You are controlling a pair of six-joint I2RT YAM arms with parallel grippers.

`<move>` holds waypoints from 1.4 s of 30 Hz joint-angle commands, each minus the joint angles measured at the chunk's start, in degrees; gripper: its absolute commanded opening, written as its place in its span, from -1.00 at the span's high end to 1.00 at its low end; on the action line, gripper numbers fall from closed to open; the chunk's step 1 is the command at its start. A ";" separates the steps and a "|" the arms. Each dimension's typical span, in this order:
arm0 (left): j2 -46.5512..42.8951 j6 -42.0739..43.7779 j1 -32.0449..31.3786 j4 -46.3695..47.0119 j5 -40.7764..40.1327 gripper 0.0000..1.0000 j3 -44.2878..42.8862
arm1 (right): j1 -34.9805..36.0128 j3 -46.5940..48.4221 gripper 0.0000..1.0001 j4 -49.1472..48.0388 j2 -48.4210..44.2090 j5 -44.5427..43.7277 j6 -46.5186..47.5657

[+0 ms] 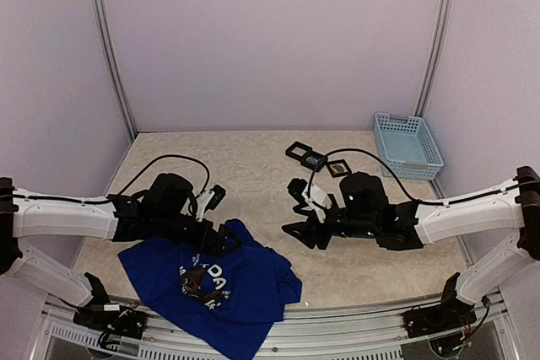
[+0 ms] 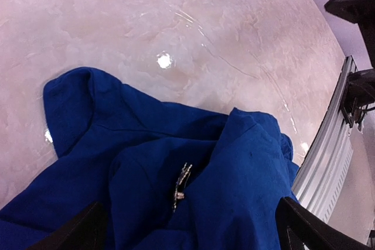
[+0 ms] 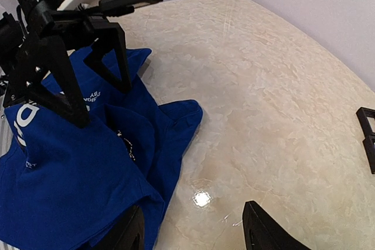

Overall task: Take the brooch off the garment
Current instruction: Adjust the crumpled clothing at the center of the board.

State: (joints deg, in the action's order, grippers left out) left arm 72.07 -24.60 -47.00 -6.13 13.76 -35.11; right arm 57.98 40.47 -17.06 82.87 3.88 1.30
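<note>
The garment [image 1: 245, 292], a royal-blue T-shirt with white lettering, lies crumpled at the table's near left. In the left wrist view a small silvery brooch [image 2: 181, 185] sits in a fold of the garment [image 2: 246, 162]. My left gripper [image 1: 224, 239] is open and empty, its fingers [image 2: 82, 232] spread just above the cloth on either side of the brooch. My right gripper [image 1: 300, 218] is open and empty over bare table just right of the garment [image 3: 58, 168]. The right wrist view shows the left gripper [image 3: 73, 86] with its fingertips above the cloth.
Several black square frames [image 1: 316, 159] lie at the back centre; one shows in the right wrist view [image 3: 367, 136]. A light-blue basket [image 1: 407, 145] stands at the back right. A metal rail [image 2: 328, 162] runs along the table's near edge.
</note>
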 commanded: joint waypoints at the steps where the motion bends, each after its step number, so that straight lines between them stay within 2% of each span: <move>1: 7.70 2.43 -1.25 3.23 6.89 -0.84 -5.06 | 0.43 -2.05 -0.17 -1.69 -4.44 -6.12 0.39; 4: 13.14 3.04 -3.93 2.54 7.79 -0.30 -7.44 | 0.39 -2.86 -0.16 -2.06 -6.09 -8.62 0.61; 8: 15.75 2.87 -8.18 1.73 5.71 0.05 -8.33 | 0.40 -3.72 -0.15 -2.28 -8.42 -10.18 0.50; 12: 15.15 2.68 -11.74 1.60 3.33 0.74 -8.07 | 0.40 -4.65 -0.15 -2.87 -10.20 -10.63 0.46; 15: 13.47 2.98 -14.47 3.06 2.59 0.99 -6.71 | 0.43 -4.70 -0.16 -2.72 -10.42 -10.80 0.53; 17: 12.07 4.68 -17.16 3.63 1.13 1.00 -5.96 | 0.38 -4.38 -0.16 -2.55 -9.94 -9.91 0.70; 23: 6.34 8.93 -26.20 3.37 -10.65 1.00 -2.67 | 0.41 -3.59 -0.12 -2.98 -7.87 -4.07 1.07; 27: 2.14 10.30 -30.57 7.55 -10.97 1.00 1.77 | 0.38 -3.90 -0.12 -3.11 -8.15 -4.13 1.49; 30: 1.42 9.75 -31.77 8.51 -9.15 1.00 3.47 | 0.42 -3.80 -0.14 -3.00 -8.34 -0.29 1.77; 33: 2.24 10.07 -36.26 9.16 -12.16 1.00 4.40 | 0.43 -3.57 -0.17 -2.74 -8.26 0.69 1.73; 37: 5.16 10.30 -41.88 8.07 -18.39 0.88 3.65 | 0.39 -3.20 -0.17 -2.16 -7.72 0.15 2.04; 42: 8.10 8.58 -45.89 7.19 -20.97 0.48 1.85 | 0.43 -2.47 -0.17 -1.46 -6.69 0.15 2.04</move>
State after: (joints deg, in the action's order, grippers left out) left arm 78.39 -15.14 -90.70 1.67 -2.85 -31.55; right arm 57.98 36.69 -19.62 75.02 3.40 2.90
